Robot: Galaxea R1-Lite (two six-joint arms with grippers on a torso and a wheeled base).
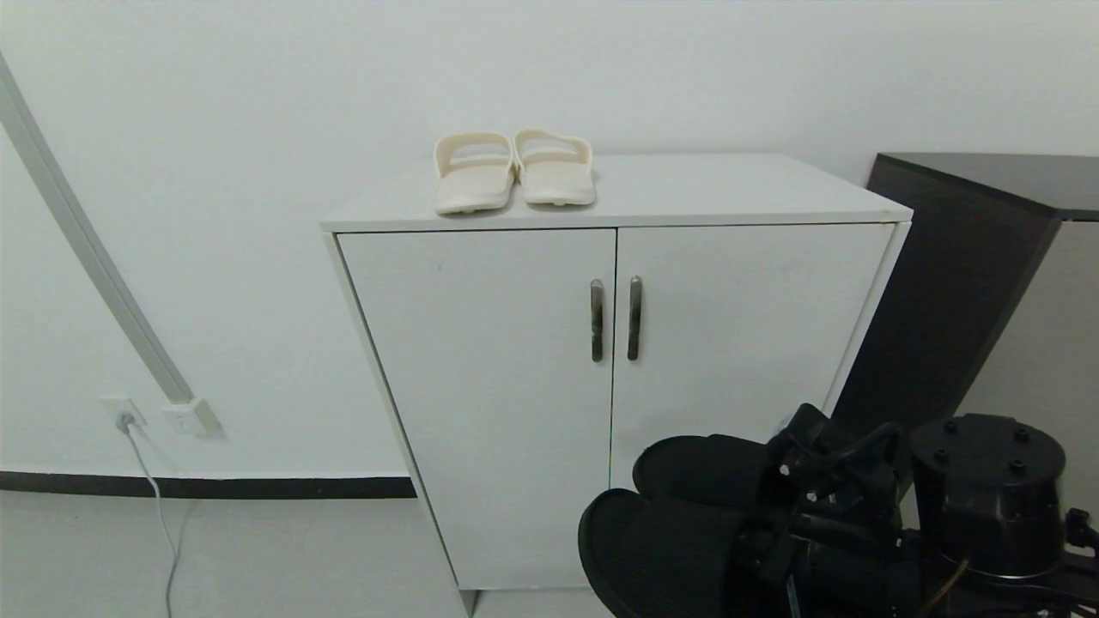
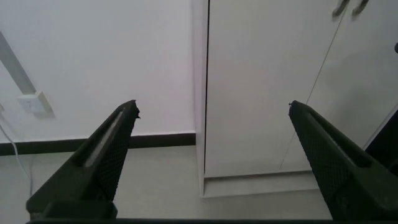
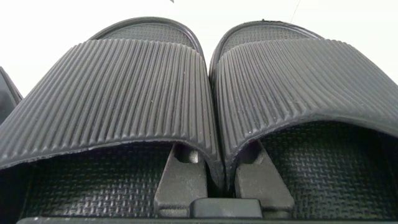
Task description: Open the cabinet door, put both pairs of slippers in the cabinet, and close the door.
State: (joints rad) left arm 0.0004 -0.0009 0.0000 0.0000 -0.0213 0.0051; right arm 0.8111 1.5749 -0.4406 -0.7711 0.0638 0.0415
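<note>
Lower right, head view: right end effector (image 1: 798, 498) clamped on black slippers (image 1: 678, 524), partly cut off at frame edge. Left end effector (image 2: 211, 112) spread wide, empty.

The matt black right arm (image 1: 867, 549) has a squat round joint housing (image 1: 983, 481) with four small dark screws in its flat cap. Pale screw heads dot the wrist block (image 1: 798, 485), and a thin brown cable (image 1: 944, 592) shows beneath. The left gripper (image 2: 212, 107) has long black wedge-shaped fingers (image 2: 102, 152) with dotted inner faces. The right gripper (image 3: 217, 155) has flat dark-grey fingers (image 3: 181, 183).
</note>
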